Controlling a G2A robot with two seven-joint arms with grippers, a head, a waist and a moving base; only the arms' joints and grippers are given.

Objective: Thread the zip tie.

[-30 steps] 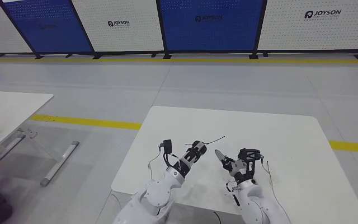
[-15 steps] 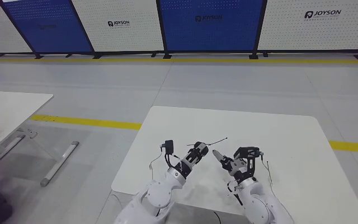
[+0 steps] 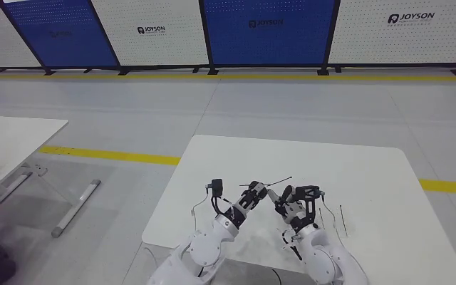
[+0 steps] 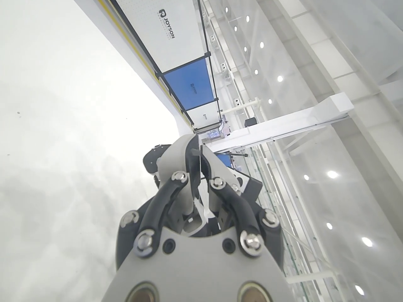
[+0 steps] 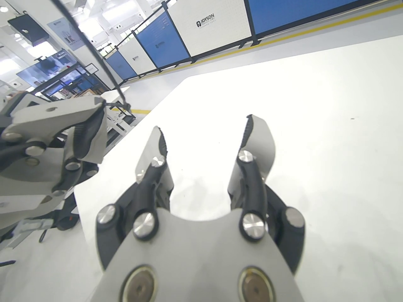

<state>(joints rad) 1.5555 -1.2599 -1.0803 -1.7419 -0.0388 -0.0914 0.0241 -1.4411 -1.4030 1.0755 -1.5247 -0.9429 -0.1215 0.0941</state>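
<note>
L pincer clamped on black zip tie, held above desk, near edge, tail pointing far-right. R pincer fingers wide apart, empty, just right of it.

Bright light fr ceiling lamps, faint shadows on table, wide-angle bowing at edges

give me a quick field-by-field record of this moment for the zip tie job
left tool: shut on the zip tie
zip tie: thin black strip, long free end sticking out past the left tool
right tool: open, empty, close beside the left tool
contact: right tool not touching the zip tie
table: white; a thin dark strip lies by the right arm, maybe a spare tie
threading: no loop formed yet
</note>
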